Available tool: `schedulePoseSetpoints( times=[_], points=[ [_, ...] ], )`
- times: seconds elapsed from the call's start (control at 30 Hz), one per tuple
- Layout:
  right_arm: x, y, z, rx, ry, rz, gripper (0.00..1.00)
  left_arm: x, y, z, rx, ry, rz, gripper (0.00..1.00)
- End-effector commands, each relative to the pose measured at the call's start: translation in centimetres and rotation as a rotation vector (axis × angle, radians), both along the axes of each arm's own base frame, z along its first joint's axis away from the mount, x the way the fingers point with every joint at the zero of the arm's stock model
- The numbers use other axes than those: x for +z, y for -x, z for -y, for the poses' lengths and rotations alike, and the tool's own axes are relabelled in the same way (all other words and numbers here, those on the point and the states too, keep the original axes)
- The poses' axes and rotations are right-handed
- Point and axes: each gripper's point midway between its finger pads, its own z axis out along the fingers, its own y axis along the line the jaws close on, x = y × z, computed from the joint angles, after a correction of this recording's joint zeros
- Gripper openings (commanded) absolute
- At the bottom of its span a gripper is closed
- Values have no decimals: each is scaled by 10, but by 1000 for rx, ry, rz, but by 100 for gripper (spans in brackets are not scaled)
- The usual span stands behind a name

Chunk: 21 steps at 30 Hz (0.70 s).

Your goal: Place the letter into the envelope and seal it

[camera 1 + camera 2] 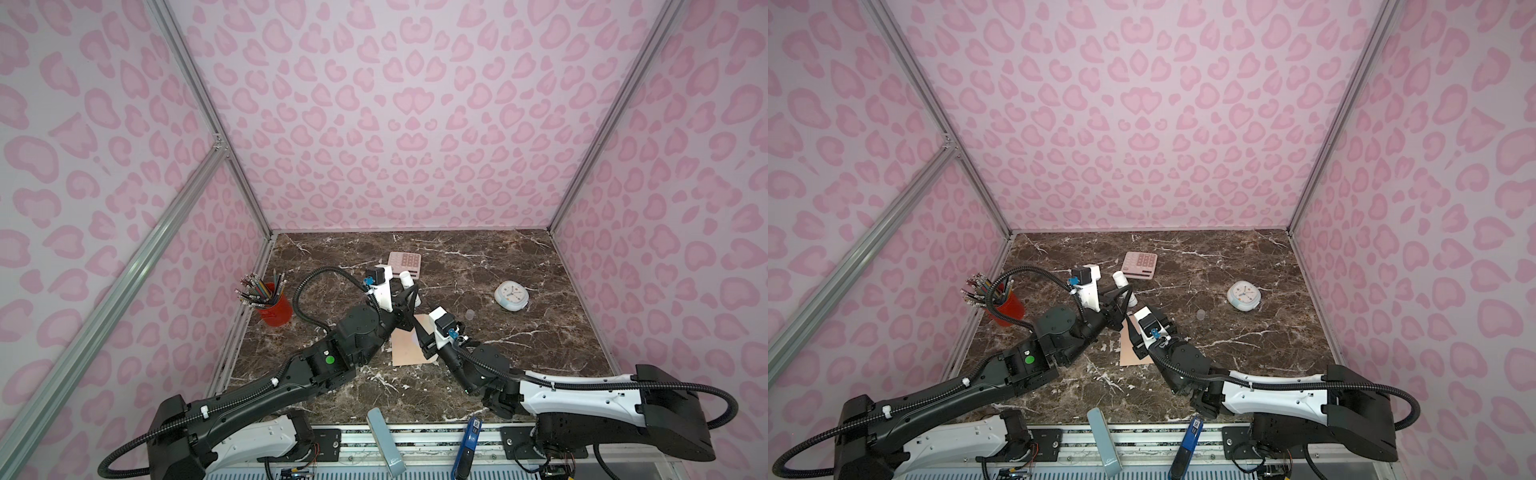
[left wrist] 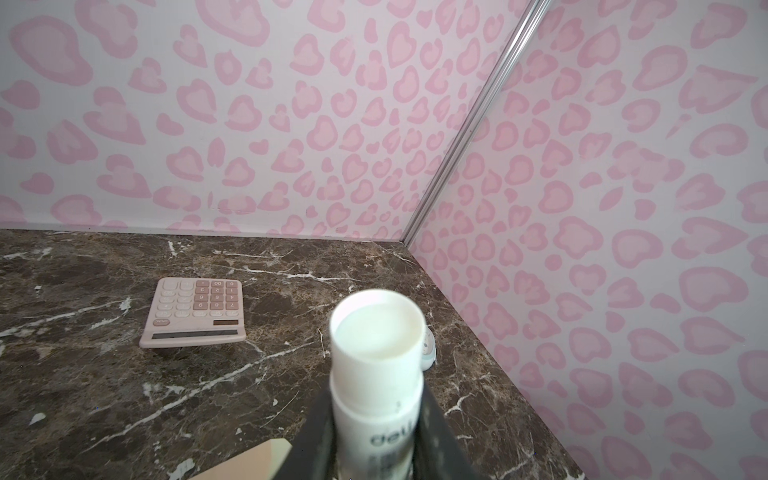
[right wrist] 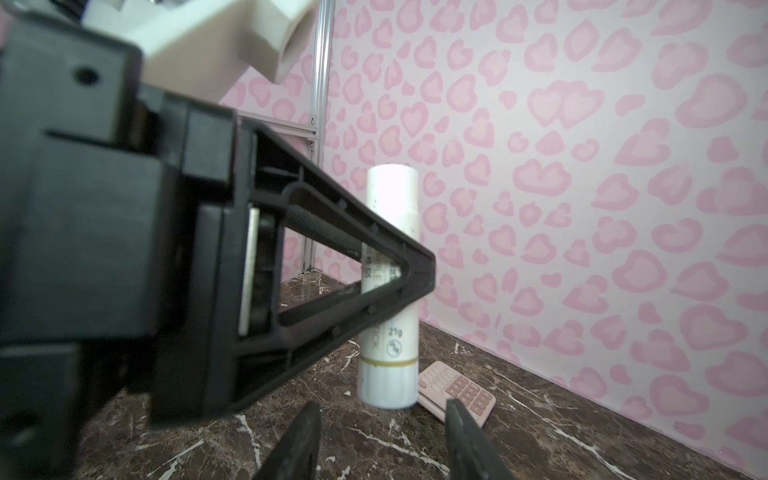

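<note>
STEP (judged): get glue ready before sealing. The left end effector [image 2: 376, 444] is clamped on the glue stick [image 3: 390, 216] at mid-body, stick upright above the counter [image 1: 540, 266]. The right end effector [image 3: 381, 419] has jaws apart w/ nothing gripped, tips just below the stick's lower end

PROCEDURE (advice):
- Close right jaws only on the section below the gold band, centred and square
- Twist w/o side load. The body is a smooth plastic cyl. and may spin in the left grip
- Keep force light

TASK ITEMS: the envelope [image 1: 405, 347] lies flat on the counter btwn both arms, partly hidden by them. It is matte peach-tan paper, rectangular; a cream inner flap corner shows in the left wrist view. The letter is not seen separately; prob. inside, can't confirm

MATERIALS: the stick is white, glossy, w/ a printed label. Its upper end is a thin rim w/ pale smooth fill, prob. exposed glue. The counter is a dark brown marble pattern, hard, polished. The calculator [image 2: 195, 311] behind is pink, rigid, flat
</note>
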Motion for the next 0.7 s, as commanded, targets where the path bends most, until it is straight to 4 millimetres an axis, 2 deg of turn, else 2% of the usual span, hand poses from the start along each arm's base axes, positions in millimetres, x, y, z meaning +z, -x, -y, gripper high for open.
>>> schedulePoseSetpoints(
  times=[0.0,0.5,0.67],
  points=[
    [0,0,-3,12,-18,-7,51,10,0,2,-6,41,8,8],
    [-2,-12,-6,-8,-8,-23,46,-1,2,4,-11,44,-21,8],
    [-5,-15,-8,-13,-3,-32,42,-2,3,2,-6,44,-21,8]
  ],
)
